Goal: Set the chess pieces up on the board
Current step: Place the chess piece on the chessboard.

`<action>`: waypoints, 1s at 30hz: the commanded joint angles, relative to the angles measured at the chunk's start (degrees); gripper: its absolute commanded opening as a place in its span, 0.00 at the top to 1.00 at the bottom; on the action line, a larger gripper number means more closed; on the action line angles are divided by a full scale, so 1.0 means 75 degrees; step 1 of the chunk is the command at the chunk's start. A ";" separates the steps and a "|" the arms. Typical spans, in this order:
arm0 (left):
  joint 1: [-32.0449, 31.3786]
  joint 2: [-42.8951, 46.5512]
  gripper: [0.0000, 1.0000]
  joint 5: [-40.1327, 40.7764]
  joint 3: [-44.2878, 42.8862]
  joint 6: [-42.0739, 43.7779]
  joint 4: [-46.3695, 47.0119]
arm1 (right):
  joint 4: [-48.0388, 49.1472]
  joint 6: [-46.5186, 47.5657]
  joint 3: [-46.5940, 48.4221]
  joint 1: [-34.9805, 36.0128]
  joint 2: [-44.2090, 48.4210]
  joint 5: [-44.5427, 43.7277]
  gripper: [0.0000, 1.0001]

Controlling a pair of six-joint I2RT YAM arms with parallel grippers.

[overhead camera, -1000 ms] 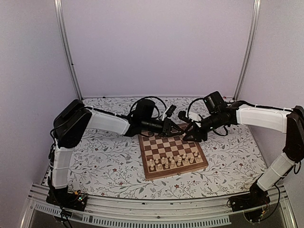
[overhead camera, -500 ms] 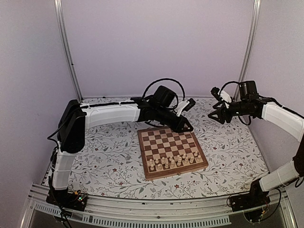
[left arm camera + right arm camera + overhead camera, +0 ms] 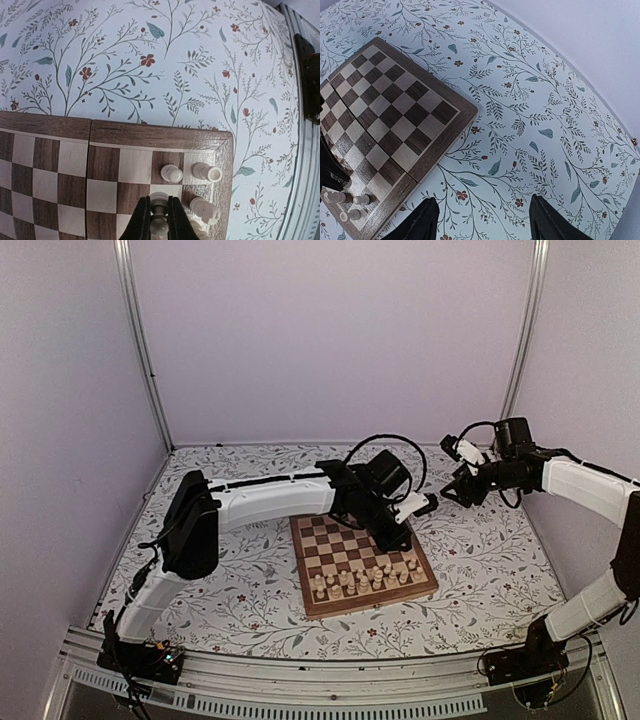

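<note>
The board [image 3: 350,540] lies at the table's middle; it also shows in the left wrist view [image 3: 55,165] and the right wrist view [image 3: 395,107]. Several pale chess pieces [image 3: 365,578] stand in its two near rows. My left gripper [image 3: 402,538] reaches over the board's right side and is shut on a pale chess piece [image 3: 160,216], held upright on or just above a light square. Three more pieces [image 3: 171,173] stand close by in the board's corner. My right gripper [image 3: 455,478] is open and empty, raised over the tablecloth right of the board, with its fingers [image 3: 422,225] wide apart.
The floral tablecloth [image 3: 230,580] surrounds the board. A metal rail [image 3: 330,680] runs along the near edge, with frame posts at the back corners. The left arm's cable [image 3: 385,445] loops above the board's far edge. A few pieces [image 3: 350,202] show in the right wrist view.
My left arm has swung from the board's far edge forward and right, down over its right side. My right gripper drew back off the board and now holds nearly still.
</note>
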State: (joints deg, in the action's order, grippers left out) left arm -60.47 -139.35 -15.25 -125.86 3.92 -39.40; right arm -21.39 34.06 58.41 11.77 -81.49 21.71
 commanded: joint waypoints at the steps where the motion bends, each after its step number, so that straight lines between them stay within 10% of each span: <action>1: -0.0160 -0.0159 0.98 0.0270 -0.0347 0.0342 -0.0564 | 0.0131 0.0004 -0.0124 0.0016 -0.0147 -0.0241 0.35; 30: -0.0399 -0.0723 0.97 0.0432 -0.0711 0.0531 -0.1074 | 0.0016 0.0061 -0.0116 0.0017 -0.0342 -0.0084 0.33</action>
State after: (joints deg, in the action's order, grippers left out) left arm -62.72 -144.03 -12.53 -129.43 7.07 -45.95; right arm -21.39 34.22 58.02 11.77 -83.11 20.27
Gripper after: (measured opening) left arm 0.103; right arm 0.665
